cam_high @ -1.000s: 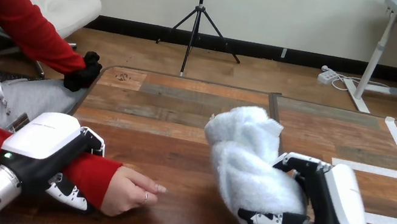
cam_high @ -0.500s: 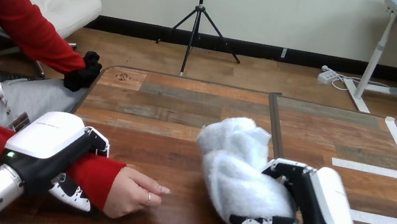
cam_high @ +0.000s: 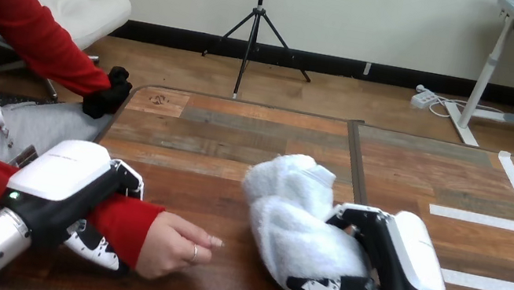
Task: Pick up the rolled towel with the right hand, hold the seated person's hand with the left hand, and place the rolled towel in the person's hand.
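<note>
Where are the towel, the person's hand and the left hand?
towel (cam_high: 282,209): head view, on the middle of its white roll.
person's hand (cam_high: 170,245): head view, on the back of the hand.
left hand (cam_high: 69,172): head view, on its white back shell.

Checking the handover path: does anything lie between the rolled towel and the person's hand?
Nothing visible does. Bare table separates the rolled towel, gripped by the right robot hand, from the person's hand, whose wrist the left robot hand clasps.
</note>
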